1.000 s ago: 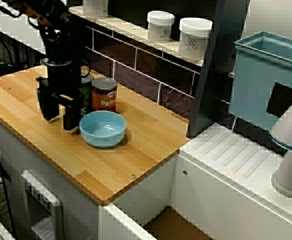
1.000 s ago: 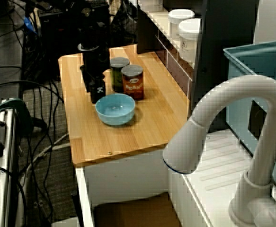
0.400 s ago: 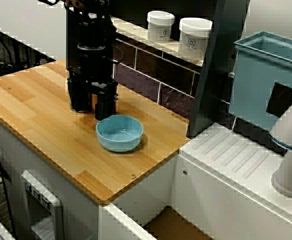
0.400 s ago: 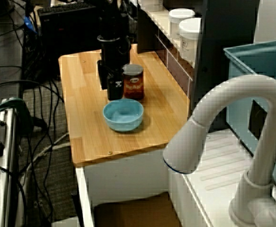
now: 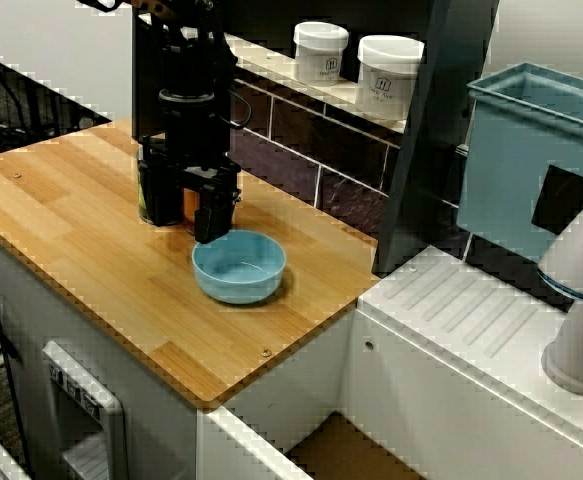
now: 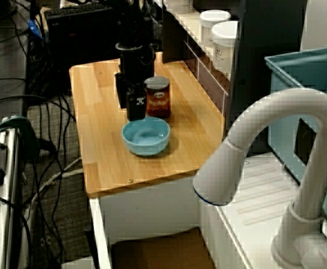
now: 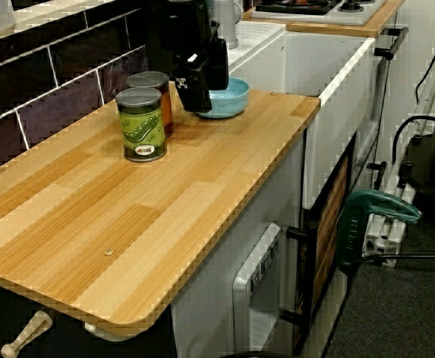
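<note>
Hand (image 5: 184, 220) low beside blue bowl (image 5: 239, 266), fingers spread, nothing held.

In the view across the worktop (image 5: 81, 250) the hand pointed straight down, one fingertip just beside the bowl's rim; the bowl sat upright mid-worktop. The brown can (image 6: 157, 96) and green can (image 7: 142, 123) stood upright, close together, by the tiled wall, probably to leave working room in front. Against a second earlier, the hand had moved across from beside the cans and the bowl lay further from them; almost nothing had changed over the last half-second.
</note>
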Controlling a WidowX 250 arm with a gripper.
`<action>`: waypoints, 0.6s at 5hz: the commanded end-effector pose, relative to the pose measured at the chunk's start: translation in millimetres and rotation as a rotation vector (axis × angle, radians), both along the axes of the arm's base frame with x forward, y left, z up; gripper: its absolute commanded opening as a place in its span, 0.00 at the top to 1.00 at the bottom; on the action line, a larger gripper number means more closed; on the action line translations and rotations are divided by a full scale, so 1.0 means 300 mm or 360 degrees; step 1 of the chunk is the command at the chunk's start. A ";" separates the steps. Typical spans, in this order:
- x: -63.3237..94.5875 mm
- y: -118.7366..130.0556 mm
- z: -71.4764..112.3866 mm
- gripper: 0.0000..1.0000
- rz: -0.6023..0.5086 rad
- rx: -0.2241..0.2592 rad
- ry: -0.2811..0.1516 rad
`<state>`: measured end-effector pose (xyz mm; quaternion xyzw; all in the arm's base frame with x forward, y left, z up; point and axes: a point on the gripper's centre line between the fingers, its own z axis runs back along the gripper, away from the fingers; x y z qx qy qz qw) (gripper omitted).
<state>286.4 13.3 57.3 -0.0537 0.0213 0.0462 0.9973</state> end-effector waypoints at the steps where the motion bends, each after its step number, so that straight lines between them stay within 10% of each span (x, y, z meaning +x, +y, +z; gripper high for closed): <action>1: 0.008 -0.017 0.074 0.00 -0.0007 -0.0017 -0.0117; 3: 0.032 -0.015 0.008 0.00 0.0031 0.0028 -0.0096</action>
